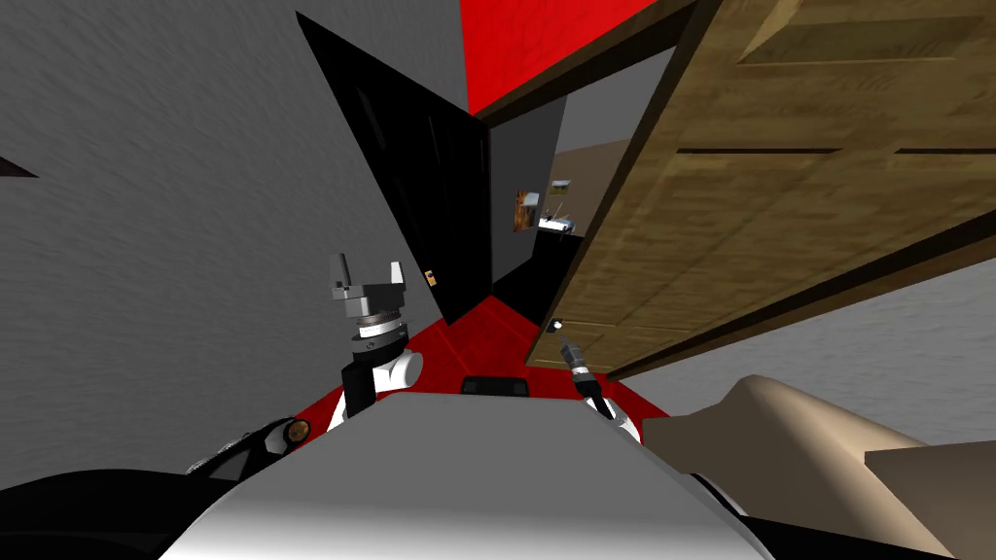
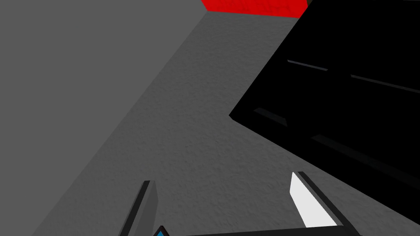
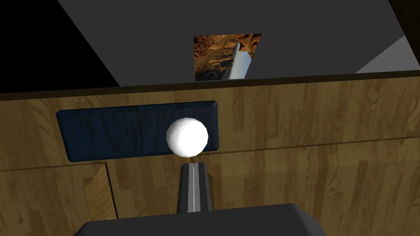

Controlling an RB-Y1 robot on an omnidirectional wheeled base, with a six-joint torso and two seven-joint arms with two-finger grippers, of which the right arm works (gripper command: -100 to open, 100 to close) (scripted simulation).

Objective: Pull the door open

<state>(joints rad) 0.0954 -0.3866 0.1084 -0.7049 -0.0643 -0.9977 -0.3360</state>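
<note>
Door [image 1: 778, 194] — wooden, upper right of head view, ajar.
Knob [image 1: 557, 324] — white, mid-frame on the door's edge.
Right gripper [image 3: 192, 167] — jaws clenched together, empty, tips just beside knob.
Left gripper [image 1: 368, 272] — centre-left, jaws released.

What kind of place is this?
Probably a hallway in a house: a wooden door with a white knob stands ajar, a black door is near it, and a picture hangs beyond.
</note>
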